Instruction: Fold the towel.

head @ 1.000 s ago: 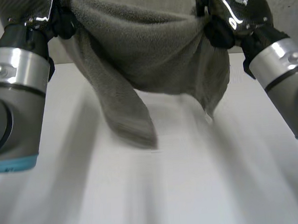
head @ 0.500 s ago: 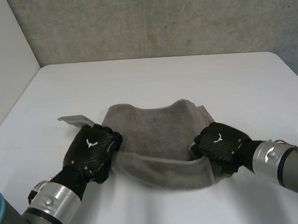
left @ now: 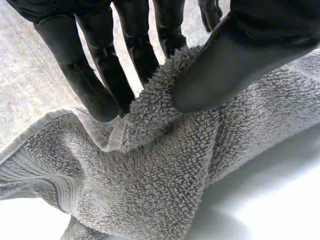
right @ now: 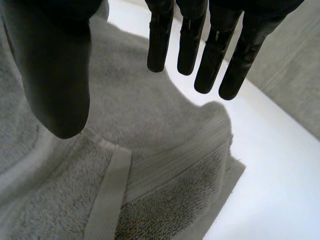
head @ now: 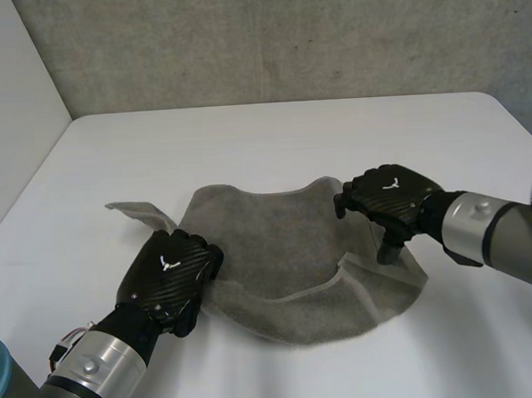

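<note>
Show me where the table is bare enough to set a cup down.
Bare: the table beyond the towel up to the wall, and the near strip in front of the towel. Crowded: the middle, with left hand and right hand at the towel.

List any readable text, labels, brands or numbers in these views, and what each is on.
No words or numbers can be read.
On the left robot hand: a small white emblem on its back, a shape, no letters.
On the right robot hand: the same kind of mark, no letters.
On the towel: no tag or print visible.
</note>
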You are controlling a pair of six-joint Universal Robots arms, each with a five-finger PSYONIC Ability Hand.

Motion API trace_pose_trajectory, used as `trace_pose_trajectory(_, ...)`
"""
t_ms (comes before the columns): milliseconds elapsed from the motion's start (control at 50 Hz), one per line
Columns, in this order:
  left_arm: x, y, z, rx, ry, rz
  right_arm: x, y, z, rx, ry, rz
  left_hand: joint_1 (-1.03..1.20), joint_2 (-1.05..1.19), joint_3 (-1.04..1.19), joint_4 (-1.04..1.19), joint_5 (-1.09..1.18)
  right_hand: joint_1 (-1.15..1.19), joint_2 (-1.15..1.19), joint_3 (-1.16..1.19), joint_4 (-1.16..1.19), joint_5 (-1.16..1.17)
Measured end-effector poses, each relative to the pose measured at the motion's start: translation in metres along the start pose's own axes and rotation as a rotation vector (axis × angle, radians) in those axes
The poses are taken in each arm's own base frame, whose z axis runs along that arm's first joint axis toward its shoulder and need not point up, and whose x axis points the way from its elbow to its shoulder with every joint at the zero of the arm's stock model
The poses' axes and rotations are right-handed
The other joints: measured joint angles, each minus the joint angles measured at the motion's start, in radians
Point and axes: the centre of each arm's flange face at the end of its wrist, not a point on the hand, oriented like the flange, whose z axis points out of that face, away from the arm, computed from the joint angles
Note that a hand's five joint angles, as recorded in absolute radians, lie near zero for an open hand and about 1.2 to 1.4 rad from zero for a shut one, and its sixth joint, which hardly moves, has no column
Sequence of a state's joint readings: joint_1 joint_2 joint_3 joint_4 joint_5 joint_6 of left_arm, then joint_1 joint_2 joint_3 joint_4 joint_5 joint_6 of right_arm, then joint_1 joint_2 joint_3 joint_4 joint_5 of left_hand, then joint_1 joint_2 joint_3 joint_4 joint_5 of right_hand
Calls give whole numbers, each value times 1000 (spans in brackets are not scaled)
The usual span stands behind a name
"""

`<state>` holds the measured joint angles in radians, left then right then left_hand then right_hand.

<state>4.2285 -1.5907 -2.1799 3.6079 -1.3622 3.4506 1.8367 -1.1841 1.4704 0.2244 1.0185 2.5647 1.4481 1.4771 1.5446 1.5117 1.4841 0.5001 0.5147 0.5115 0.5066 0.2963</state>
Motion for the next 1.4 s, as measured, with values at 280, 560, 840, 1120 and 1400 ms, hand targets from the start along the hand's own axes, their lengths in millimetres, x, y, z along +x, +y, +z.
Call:
trace_pose_trajectory(280,-1,3,1,-10,-5,-6,-21,20,38,-103,-178,-106,0,0,0,0,0,0,0,0,0,9)
trace_pose_trajectory(560,-7,8,7,-24,-22,-8,-38,23,40,-160,-266,-70,0,-3,-34,-11,-4,837,805,819,836,866)
trace_pose_trajectory(840,-18,28,28,-94,-37,-34,16,10,9,-53,-26,99,-650,-677,-746,-705,-682,837,805,819,836,866)
trace_pose_trajectory(1120,-33,30,40,-88,-44,-45,28,46,-22,-53,205,79,-755,-783,-855,-811,-809,837,805,819,836,866)
trace_pose_trajectory(1400,-61,36,49,-103,-125,-54,20,63,-25,-68,204,95,-697,-732,-800,-765,-738,837,805,819,836,866)
